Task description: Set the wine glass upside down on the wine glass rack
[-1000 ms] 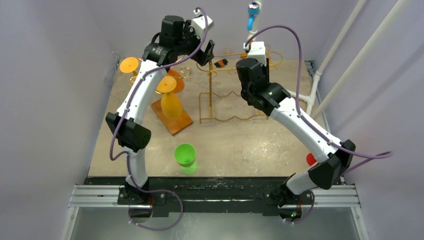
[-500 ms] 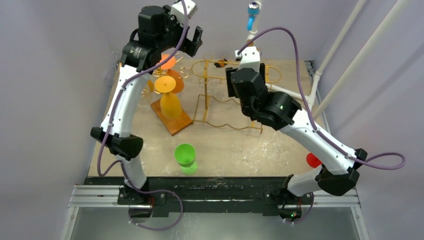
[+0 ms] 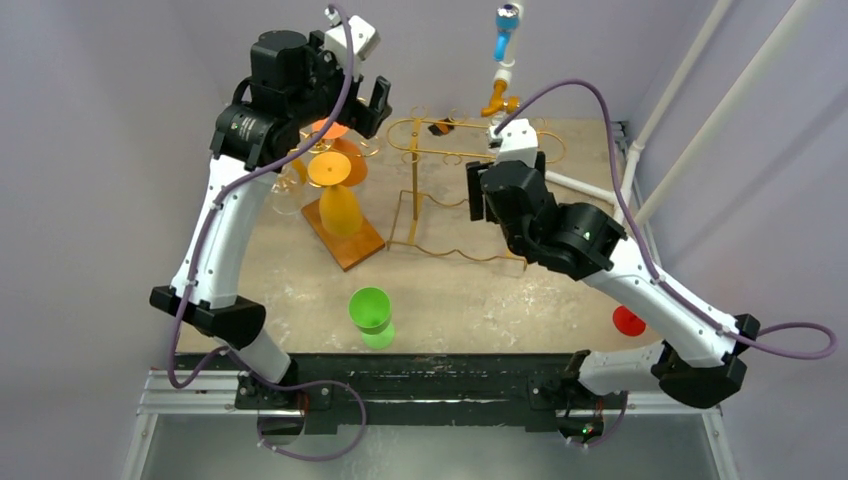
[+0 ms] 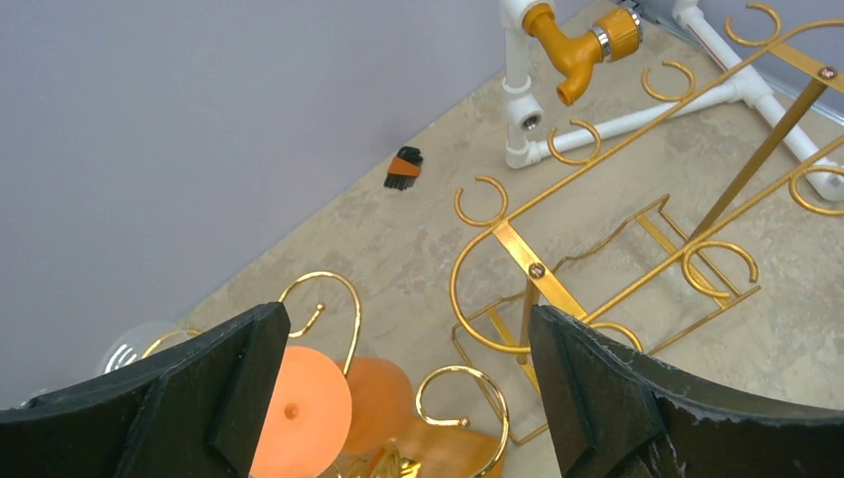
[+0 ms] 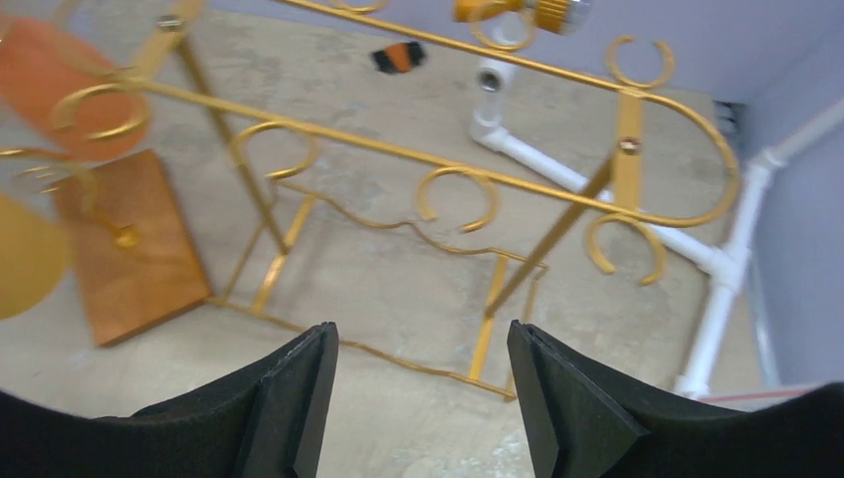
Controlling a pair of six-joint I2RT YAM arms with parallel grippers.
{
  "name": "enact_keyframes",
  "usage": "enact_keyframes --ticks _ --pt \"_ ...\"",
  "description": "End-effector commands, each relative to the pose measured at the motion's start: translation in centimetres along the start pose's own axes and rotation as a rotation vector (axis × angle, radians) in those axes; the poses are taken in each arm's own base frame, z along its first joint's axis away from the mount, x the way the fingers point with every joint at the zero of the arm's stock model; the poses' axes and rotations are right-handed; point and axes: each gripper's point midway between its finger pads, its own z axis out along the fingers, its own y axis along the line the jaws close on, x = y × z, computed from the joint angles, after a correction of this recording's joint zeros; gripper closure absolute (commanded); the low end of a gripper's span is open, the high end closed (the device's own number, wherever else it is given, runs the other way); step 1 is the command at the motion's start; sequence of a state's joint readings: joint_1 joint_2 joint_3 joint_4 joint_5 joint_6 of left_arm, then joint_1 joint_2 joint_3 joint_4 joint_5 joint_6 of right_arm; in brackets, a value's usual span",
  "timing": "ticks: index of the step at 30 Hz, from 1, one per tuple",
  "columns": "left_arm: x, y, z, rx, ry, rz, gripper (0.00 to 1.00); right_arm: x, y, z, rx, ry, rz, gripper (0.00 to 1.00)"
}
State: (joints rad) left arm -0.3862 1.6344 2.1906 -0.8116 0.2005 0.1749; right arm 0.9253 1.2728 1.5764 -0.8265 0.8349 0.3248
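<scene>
White links [image 3: 225, 230], black joints [image 3: 275, 62] — purple cables [image 3: 575, 83].

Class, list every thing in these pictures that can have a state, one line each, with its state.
Left gripper, open, holding nothing.
Right gripper, open, holding nothing.
Orange glass, hanging upside down on the left rack.
Yellow glass, hanging upside down on that rack too.
Green glass, mouth up on the table.
Middle gold rack, upright, no glass on it.

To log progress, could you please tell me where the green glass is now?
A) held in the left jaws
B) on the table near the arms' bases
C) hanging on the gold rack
B: the green glass sits on the table, well short of the gold rack.
</scene>
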Motion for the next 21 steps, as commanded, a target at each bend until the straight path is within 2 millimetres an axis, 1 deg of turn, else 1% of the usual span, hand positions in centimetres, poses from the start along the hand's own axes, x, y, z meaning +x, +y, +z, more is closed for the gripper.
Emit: enact_keyframes --ticks 1,3,4,5,6,8,10,11,14,17,19,21 --pt "-1.4 -0.2 -2.9 0.003 -0.017 0.026 0.00 -0.7 5.9 -3.8 -0.240 0.005 0.004 0.28" --pt "-1.5 0.1 -4.2 -0.018 -0.013 0.046 0.00 1.1 9.9 -5.0 -0.370 0.066 -0.021 0.27" --pt "-1.6 0.2 -5.0 -0.034 -0.012 0.055 0.00 2.4 11.9 -5.5 -0.428 0.101 -0.027 0.27" --pt "-1.4 0.4 -5.6 -0.048 -0.004 0.066 0.00 4.1 14.1 -6.1 -0.506 0.154 -0.040 0.27" --pt "-1.4 0.5 -6.4 -0.065 -0.005 0.071 0.00 5.5 15.6 -6.8 -0.567 0.195 -0.043 0.27" --pt "-1.5 0.7 -7.9 -0.093 -0.010 0.082 0.00 8.2 18.0 -7.3 -0.647 0.262 -0.045 0.28" --pt "-2.2 0.7 -9.8 -0.113 -0.036 0.094 0.00 10.8 19.6 -7.8 -0.707 0.327 -0.055 0.30" --pt "-2.4 0.7 -10.5 -0.121 -0.045 0.096 0.00 11.8 20.4 -8.0 -0.737 0.354 -0.053 0.31" --pt "-2.6 0.5 -12.4 -0.129 -0.057 0.101 0.00 13.7 22.4 -8.7 -0.820 0.410 -0.043 0.31" --pt "-2.2 0.1 -13.5 -0.124 -0.045 0.101 0.00 15.6 23.1 -8.4 -0.817 0.461 -0.068 0.32" --pt "-1.8 0.0 -13.9 -0.123 -0.034 0.106 0.00 16.5 23.7 -8.2 -0.830 0.477 -0.072 0.33" --pt "-1.5 0.0 -14.2 -0.127 -0.029 0.109 0.00 17.7 24.2 -7.8 -0.825 0.498 -0.088 0.36"
